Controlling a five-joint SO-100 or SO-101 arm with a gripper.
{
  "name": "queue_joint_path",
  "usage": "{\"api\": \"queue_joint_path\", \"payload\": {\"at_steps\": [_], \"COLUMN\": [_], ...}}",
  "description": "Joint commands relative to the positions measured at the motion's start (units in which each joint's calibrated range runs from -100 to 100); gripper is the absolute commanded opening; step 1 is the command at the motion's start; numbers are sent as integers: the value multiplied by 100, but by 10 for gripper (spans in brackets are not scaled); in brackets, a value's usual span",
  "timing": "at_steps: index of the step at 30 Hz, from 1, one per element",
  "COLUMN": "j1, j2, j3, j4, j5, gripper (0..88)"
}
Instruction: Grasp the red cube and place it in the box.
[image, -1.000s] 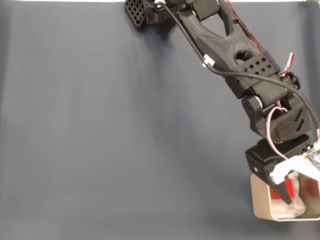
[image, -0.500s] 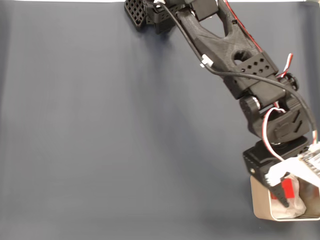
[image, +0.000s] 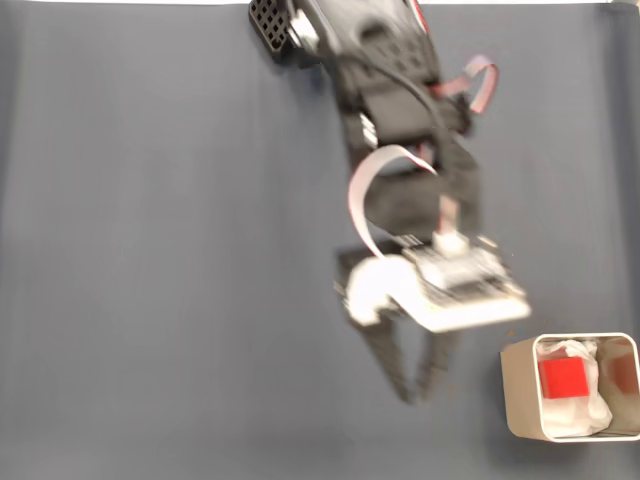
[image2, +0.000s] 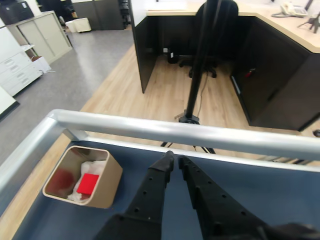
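Now red cube (image: 562, 378) sits inside the box (image: 519, 400) on its white lining, so placement looks done; gripper (image2: 174, 159), fingers nearly pressed together and empty, hangs up and beside the box, apart from it.

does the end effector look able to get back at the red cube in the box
Probably yes. The red cube lies uncovered in the open-topped box, and the empty end effector sits just beside the box with bare mat between them.

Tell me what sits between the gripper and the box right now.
Nothing: in the fixed view only bare dark blue table separates the gripper from the box; the red cube already lies inside it.
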Motion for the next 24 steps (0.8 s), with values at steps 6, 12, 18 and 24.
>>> {"api": "queue_joint_path", "payload": {"at_steps": [6, 12, 18, 24], "j1": [741, 762, 712, 705], "j2": [-3756, -5758, -7690, -9077], "j3": [4156, 6619, 8800, 10023], "j4": [-261, -228, 2, 1239], "j5": [10, 10, 39, 73], "gripper": [0, 0, 0, 0]}}
